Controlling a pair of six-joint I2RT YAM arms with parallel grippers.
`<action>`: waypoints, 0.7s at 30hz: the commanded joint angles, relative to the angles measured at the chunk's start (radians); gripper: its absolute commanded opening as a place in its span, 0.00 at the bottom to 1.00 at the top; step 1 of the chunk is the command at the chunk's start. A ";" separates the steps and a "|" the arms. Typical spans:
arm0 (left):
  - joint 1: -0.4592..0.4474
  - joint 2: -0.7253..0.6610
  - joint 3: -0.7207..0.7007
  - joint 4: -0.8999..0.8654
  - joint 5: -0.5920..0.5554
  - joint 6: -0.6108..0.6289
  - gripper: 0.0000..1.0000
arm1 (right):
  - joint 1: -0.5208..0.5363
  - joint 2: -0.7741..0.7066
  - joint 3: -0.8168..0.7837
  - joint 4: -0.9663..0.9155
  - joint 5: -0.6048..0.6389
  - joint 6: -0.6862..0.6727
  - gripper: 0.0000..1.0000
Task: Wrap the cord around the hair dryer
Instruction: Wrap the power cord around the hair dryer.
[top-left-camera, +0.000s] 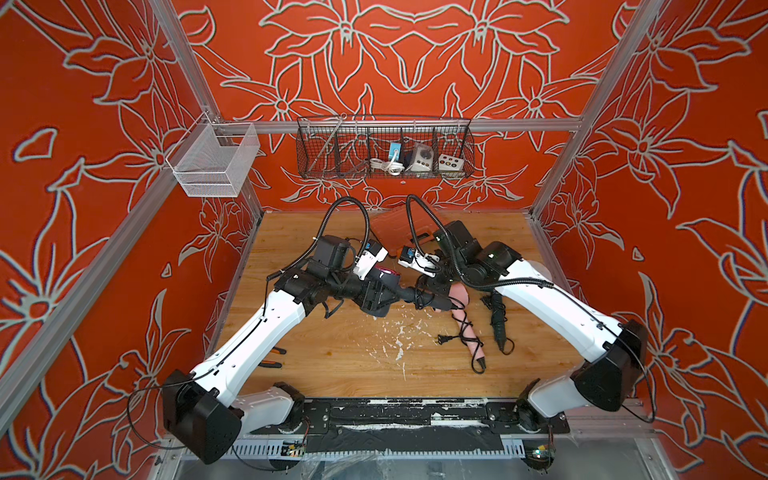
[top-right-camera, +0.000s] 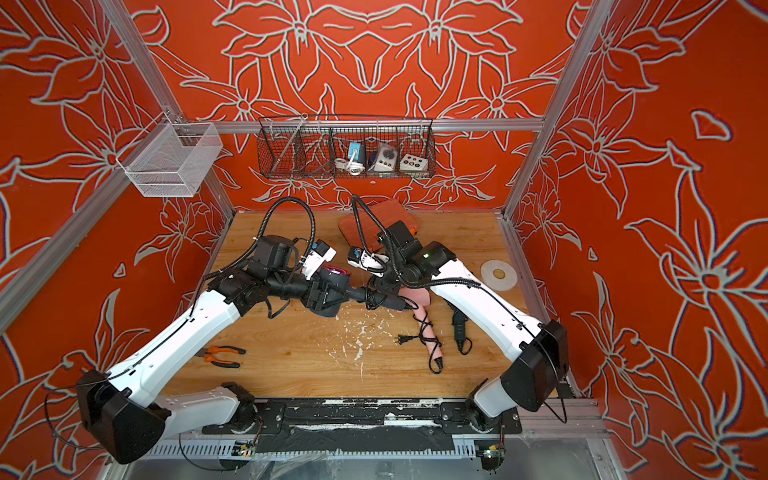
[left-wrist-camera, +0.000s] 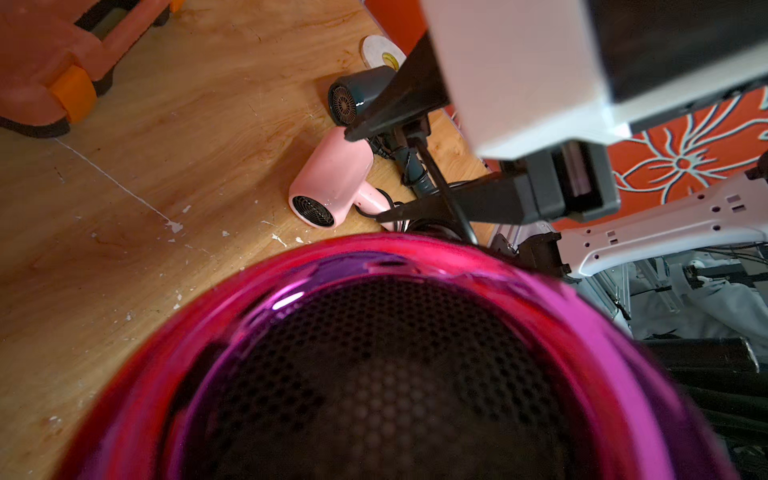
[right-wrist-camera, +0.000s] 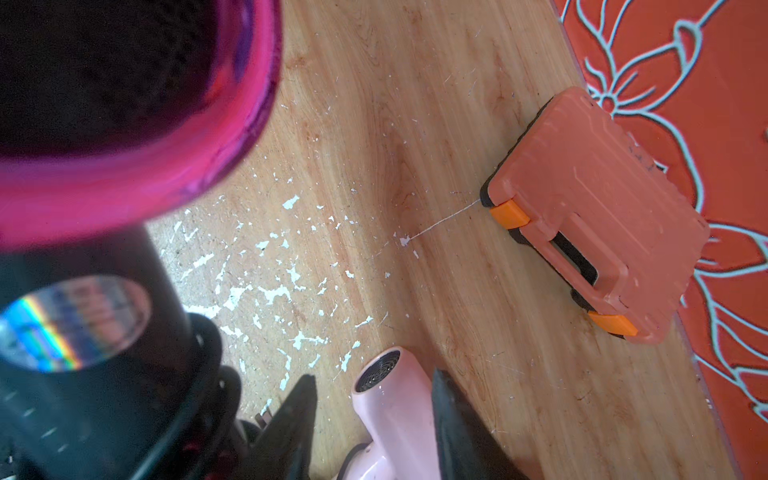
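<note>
The dryer (top-left-camera: 388, 275), magenta-backed with a black barrel, is hanging above the middle of the bench (top-left-camera: 332, 357), clear of the wood, with its handle pointing toward the right arm. The left end effector (top-left-camera: 376, 297) is clamping around the barrel and carrying the whole weight. The right end effector (right-wrist-camera: 374, 377) is standing with its jaws well apart and gripping nothing. A strand of the cord (left-wrist-camera: 441, 188) is running loose through the gap.

As I judge it, nothing is tensioning that strand, so the turns on the handle are probably sitting slack and could be sliding off its end. A dropped tail would be landing on the pink dryer (top-left-camera: 468, 332) just below, where that dryer's own cord and plug (top-left-camera: 441, 340) are lying ready to snag it. The right fingers (right-wrist-camera: 453, 419) are hovering close over the pink dryer, so a low re-grasp could be shoving it. The barrel is looking round and glossy, so a tug on the cord could be twisting the dryer in the left grip.

Both top views are showing what look like dark loops on the handle, but not the jaw gap. The left wrist view is showing the strand between the right fingers, with the dark dryer (left-wrist-camera: 361, 93) behind. The right wrist view is showing the empty gap, the case (right-wrist-camera: 594, 208) and a shiny label (right-wrist-camera: 70, 324) on the handle. Only a top view is showing the pliers (top-right-camera: 222, 355) whole, along with the tape roll (top-right-camera: 497, 272).
</note>
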 joint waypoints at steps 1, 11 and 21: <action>0.002 0.010 0.033 0.066 0.060 -0.034 0.00 | -0.005 -0.011 -0.027 0.000 0.038 -0.010 0.54; 0.061 -0.040 -0.024 -0.027 0.056 -0.101 0.00 | -0.024 0.046 -0.066 0.031 -0.036 0.026 0.56; 0.108 -0.054 -0.065 -0.166 0.023 -0.073 0.00 | -0.024 0.152 -0.085 0.074 -0.115 0.042 0.57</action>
